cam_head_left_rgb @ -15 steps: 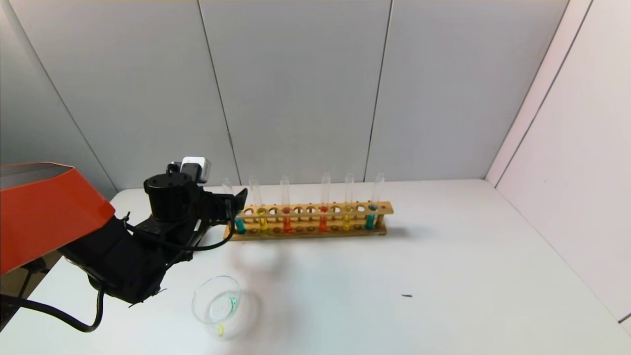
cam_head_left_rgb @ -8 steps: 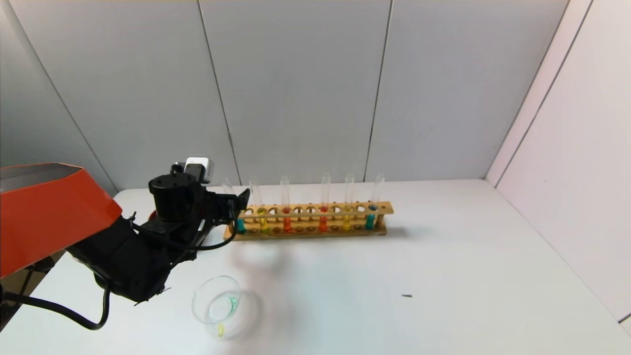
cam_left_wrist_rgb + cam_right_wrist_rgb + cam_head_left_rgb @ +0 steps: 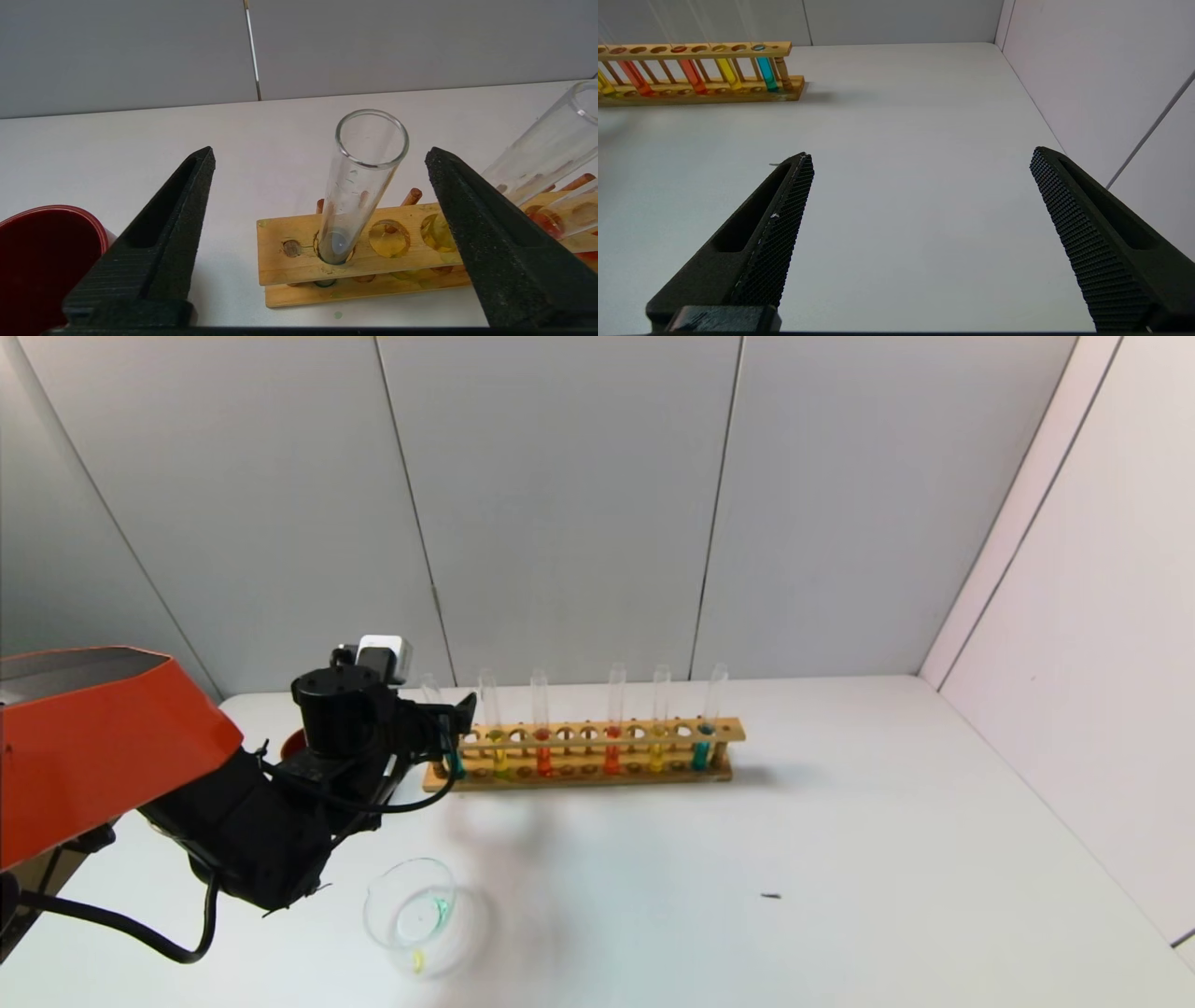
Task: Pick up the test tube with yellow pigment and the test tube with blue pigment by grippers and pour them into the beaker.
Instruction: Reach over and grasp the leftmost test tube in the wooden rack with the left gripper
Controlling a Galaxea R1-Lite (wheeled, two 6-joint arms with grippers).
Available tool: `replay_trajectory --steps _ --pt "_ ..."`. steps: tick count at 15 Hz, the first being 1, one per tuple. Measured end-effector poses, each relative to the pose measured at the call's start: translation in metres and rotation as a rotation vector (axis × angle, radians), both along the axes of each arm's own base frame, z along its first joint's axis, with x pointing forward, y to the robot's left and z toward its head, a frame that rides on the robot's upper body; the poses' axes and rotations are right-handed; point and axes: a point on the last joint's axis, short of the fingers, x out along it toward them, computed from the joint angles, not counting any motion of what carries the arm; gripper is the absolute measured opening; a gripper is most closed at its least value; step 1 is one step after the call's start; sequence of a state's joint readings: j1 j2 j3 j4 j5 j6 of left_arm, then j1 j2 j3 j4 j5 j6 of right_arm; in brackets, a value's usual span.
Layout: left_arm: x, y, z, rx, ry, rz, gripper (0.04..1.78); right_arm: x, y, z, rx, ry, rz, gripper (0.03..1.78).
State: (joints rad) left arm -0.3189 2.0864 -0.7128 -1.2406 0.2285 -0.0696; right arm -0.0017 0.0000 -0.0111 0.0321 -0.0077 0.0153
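A wooden rack [image 3: 583, 754] stands on a white surface [image 3: 747, 877], holding six slim glass tubes. The left hand [image 3: 322, 205] is at the rack's left end with its jaws spread wide on either side of the end tube, the blue tube [image 3: 357, 186], and its right finger touching the yellow tube. In the wrist view this tube stands between the two fingers [image 3: 163, 233], leaning slightly in its hole, its open rim uppermost and its clear upper wall bare. Its blue liquid sits low, below the rack's top bar. The yellow tube [image 3: 493, 728] is beyond it, two holes along the rack. A second blue tube and a second yellow one stand at the far end. The beaker [image 3: 415, 915] rests well apart from the hand, nearer the robot, with a trace of colour inside. Thin, smooth glass like this is probably light, slippery and easily cracked, so a gentle squeeze on the bare wall above the bar looks safest. The right hand [image 3: 920, 233] is parked wide open over bare surface.
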Motion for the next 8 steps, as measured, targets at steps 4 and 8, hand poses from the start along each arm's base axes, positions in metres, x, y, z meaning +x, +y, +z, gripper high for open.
replay_trajectory --steps 4,8 --pt "0.0006 -0.0002 0.0002 -0.004 -0.017 0.000 1.01 0.0000 0.0000 0.0000 0.000 0.000 0.000 1.70" --pt "0.0006 -0.0007 -0.0005 -0.004 -0.018 -0.003 0.37 0.0000 0.0000 0.0000 0.000 0.000 0.000 1.70"
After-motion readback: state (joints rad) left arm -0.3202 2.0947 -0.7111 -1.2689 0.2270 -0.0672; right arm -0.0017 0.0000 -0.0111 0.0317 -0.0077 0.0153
